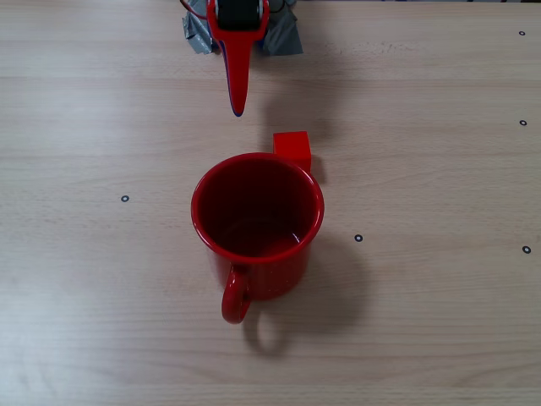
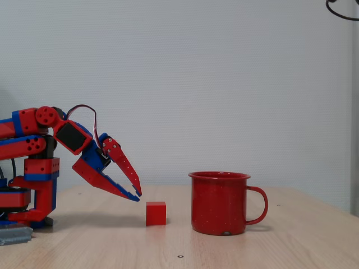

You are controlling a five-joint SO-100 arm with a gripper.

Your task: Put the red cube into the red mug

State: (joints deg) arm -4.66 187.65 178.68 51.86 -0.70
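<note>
The red cube [image 1: 292, 148] rests on the wooden table, about a cube's width beyond the far side of the red mug [image 1: 270, 275]. The mug stands upright and empty, its handle towards the near edge in this view. In the side-on fixed view the cube [image 2: 156, 213] sits just left of the mug [image 2: 219, 204], whose handle points right. My gripper [image 2: 138, 196] hangs tilted downwards a little above and left of the cube, not touching it. Its tips meet with nothing between them. From above, the gripper [image 1: 238, 108] points at the table beyond the mug, left of the cube.
The arm's base is held down with grey tape [image 1: 283, 38] at the far table edge. Small black ring marks [image 1: 125, 199] dot the tabletop. A white wall stands behind the table, with a dark cable [image 2: 342, 11] at the upper right.
</note>
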